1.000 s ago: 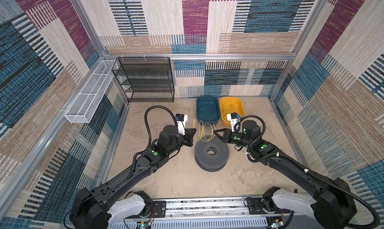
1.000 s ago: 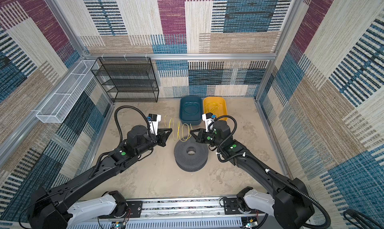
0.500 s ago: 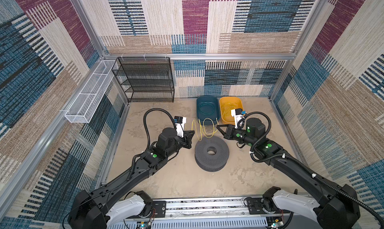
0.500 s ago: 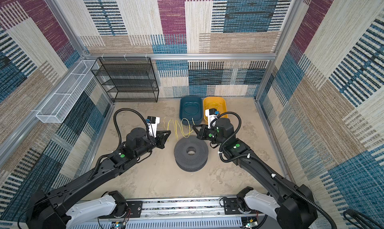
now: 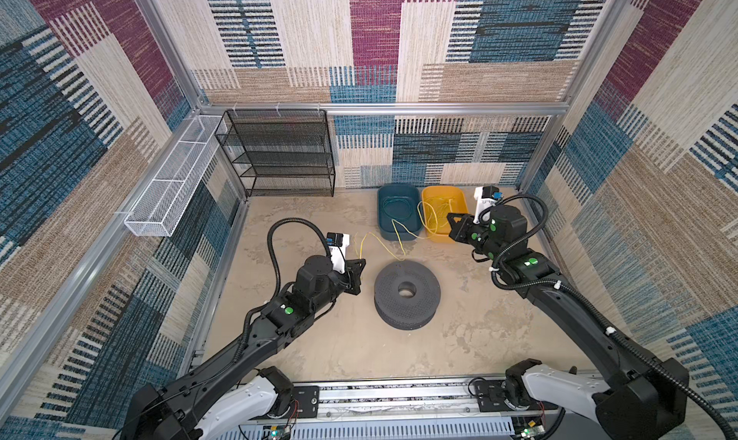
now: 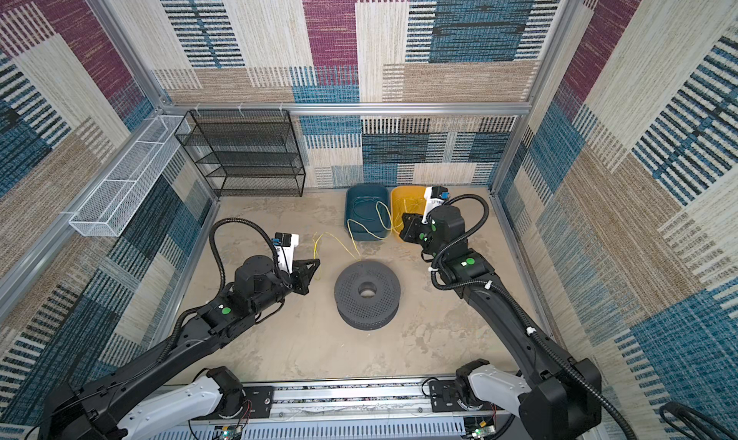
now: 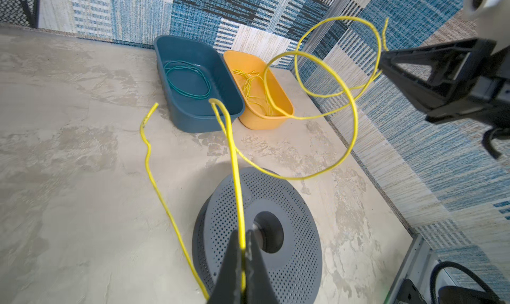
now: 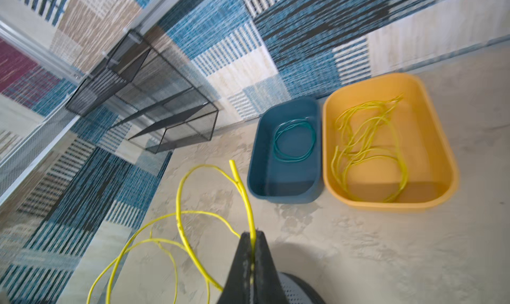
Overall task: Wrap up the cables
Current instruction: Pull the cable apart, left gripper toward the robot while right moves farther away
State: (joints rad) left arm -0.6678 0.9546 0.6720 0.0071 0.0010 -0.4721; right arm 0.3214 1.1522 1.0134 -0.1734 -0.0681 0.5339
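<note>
well, on the left side the left hand [image 7: 244, 235] is clenched on a yellow cable [image 7: 234, 161], well above the tabletop [image 5: 319, 350] and near the grey spool [image 5: 407, 294]. from this hand the yellow cable rises in open loops through the air, past the far edge of the spool, in front of the blue tub [image 5: 399, 236] and the yellow tub [image 5: 443, 189]. more yellow cables [image 8: 358, 148] lie inside the yellow tub. on the right the right hand [image 8: 252, 236] is clenched too, pinching what looks like the same yellow cable near its end.
</note>
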